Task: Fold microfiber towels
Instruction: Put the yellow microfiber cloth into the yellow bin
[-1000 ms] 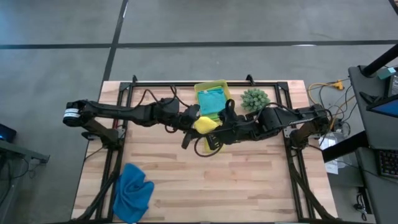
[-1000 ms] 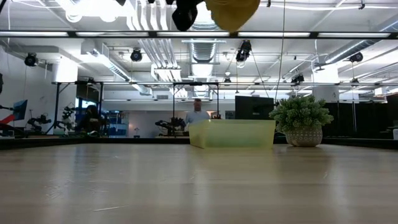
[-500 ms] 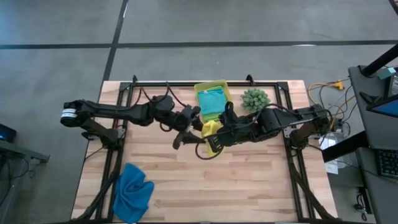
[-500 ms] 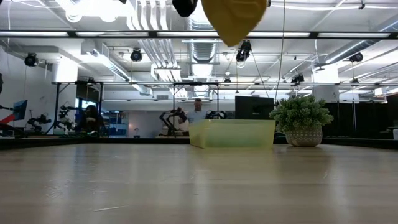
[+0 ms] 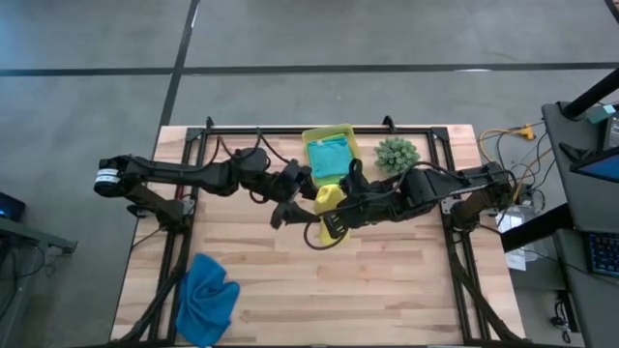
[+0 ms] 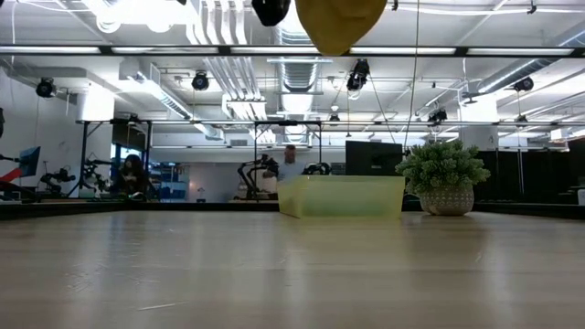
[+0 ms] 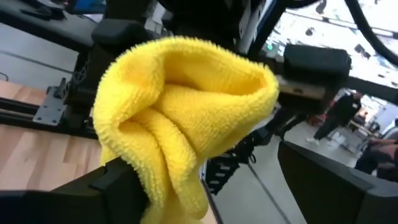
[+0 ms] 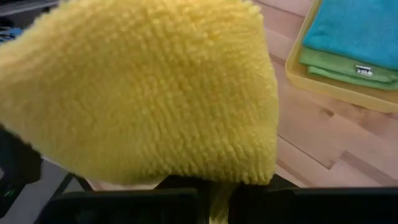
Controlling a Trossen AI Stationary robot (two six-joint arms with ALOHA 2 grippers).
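A bunched yellow towel hangs high over the middle of the table, with my right gripper shut on it. My left gripper stands open just left of it. In the left wrist view the towel bulges between the spread fingers. A teal towel lies folded on a lime green one in the yellow-green bin. A crumpled royal blue towel lies on the table near the front left. My right gripper holds the yellow towel by a thin pinch of cloth; the towel itself hides the place of contact. The fingers slant down from the table's right. The towel's rounded lower end hangs well clear of the table. My left gripper's one finger stands right against the towel's folds; whether it touches them I cannot tell.
The bin stands at the table's far edge in the middle, with a small potted plant to its right. Bare wood lies in front of both arms and to the right of the blue towel.
My left gripper has opened wide and let go of the yellow towel, rolling its wrist and rising a little. The towel now hangs from my right gripper alone, pulled in narrower. My right gripper has kept still.
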